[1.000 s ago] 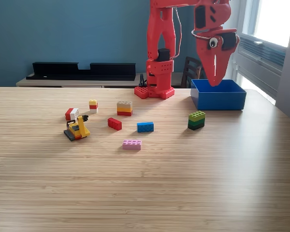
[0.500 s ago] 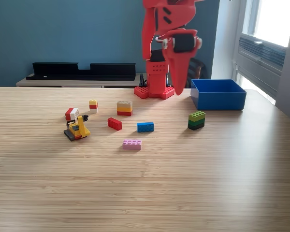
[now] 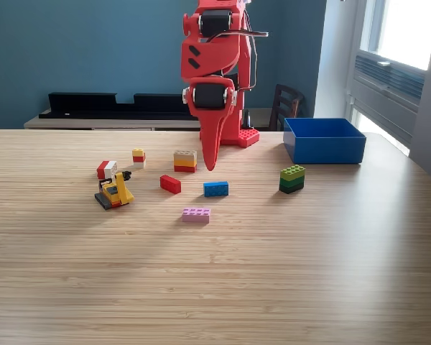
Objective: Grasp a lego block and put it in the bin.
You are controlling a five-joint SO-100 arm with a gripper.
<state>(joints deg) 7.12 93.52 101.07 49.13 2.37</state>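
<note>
**Operator:** Reading the exterior view from its left. First a red-and-white block (image 3: 106, 169), then just below it a small yellow lego vehicle (image 3: 115, 192). A little yellow, red and white stack (image 3: 138, 157) sits behind those.

**Spotter:** And the middle?

**Operator:** A red brick (image 3: 170, 184) lying at an angle, a tan, yellow and red stack (image 3: 185, 161) behind it, a pink flat brick (image 3: 196, 214) nearest the camera, and a blue brick (image 3: 216, 188). My gripper (image 3: 209, 164) hangs point-down between the tan stack and the blue brick, tip above the table (image 3: 215, 287), touching nothing that I can see.

**Spotter:** Open or closed?

**Operator:** The fingers look pressed together into one spike, and there's nothing in them. From this angle, though, I can't rule out a thin gap.

**Spotter:** Further right?

**Operator:** A green stack on a dark base (image 3: 292, 179), then the blue bin (image 3: 325, 140) at the far right, well apart from the gripper. I can't see its floor from here.

**Spotter:** So where are we?

**Operator:** I'd call it the approach: no block grasped yet. The blue brick looks the closest candidate. Next I need to spread the fingers, shift toward the camera, straddle the brick's narrow sides, then lower. The tan stack close by is the thing I could knock.
</note>
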